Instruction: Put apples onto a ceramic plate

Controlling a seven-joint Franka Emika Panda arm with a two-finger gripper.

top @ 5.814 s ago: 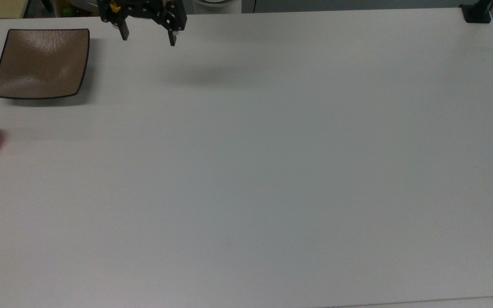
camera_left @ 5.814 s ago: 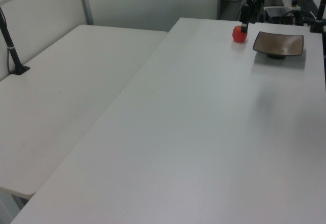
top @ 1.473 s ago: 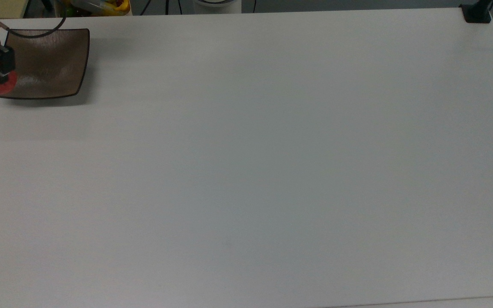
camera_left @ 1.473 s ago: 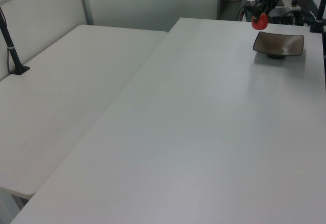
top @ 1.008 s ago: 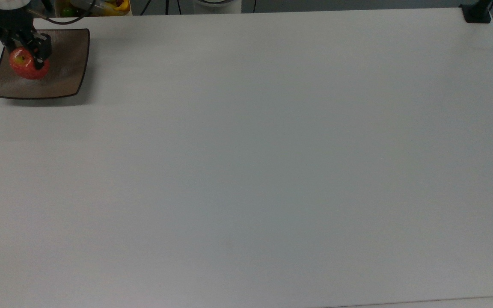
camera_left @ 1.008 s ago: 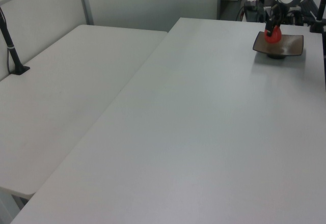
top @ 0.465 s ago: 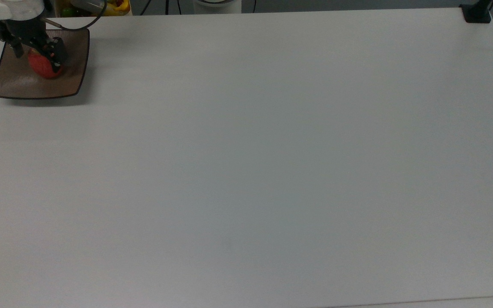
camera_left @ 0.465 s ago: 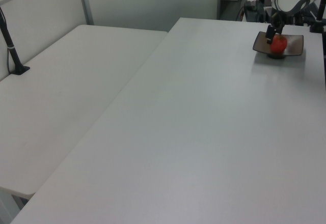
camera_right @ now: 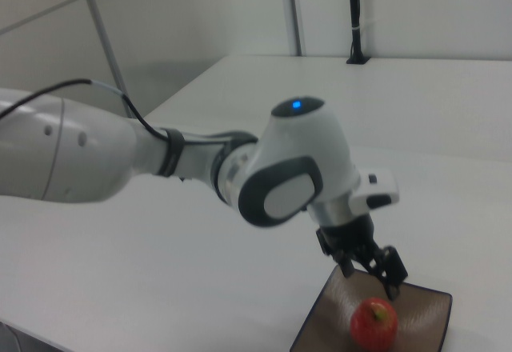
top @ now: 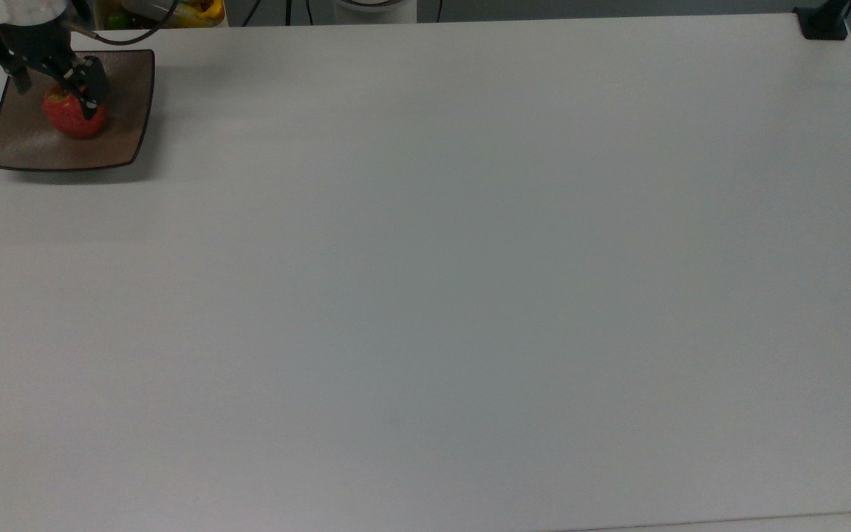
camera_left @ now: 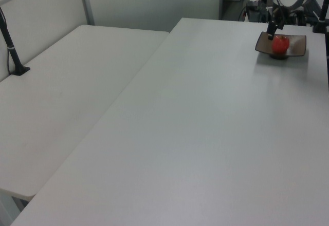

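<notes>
Your pincer [top: 56,92] is open: in the top view its two black fingers [top: 89,89] stand spread, one at either side of the apple [top: 74,114], and neither one visibly presses the fruit. In the right view the pincer [camera_right: 368,276] hangs just above the apple [camera_right: 374,324], with a gap between the fingertips and the red skin.

The apple sits directly below the pincer, resting on the ceramic plate [top: 126,118]. You can see its stem dimple facing upward in the right view, with a yellowish patch around it. In the top view the apple lies slightly toward the plate's near edge from the pincer's body, and most of the brown surface extends away from the pincer on the top view's right and bottom.

In the left view the pincer [camera_left: 272,31] stands at the far end of the white table [camera_left: 205,133], with the apple [camera_left: 280,44] just beside and below it on the plate [camera_left: 298,43].

The white arm [camera_right: 160,160] reaches in behind the pincer from the right view's left, with a black cable [camera_right: 120,96] running along it. A lit blue indicator [camera_right: 296,105] shows on the wrist housing above the pincer.
</notes>
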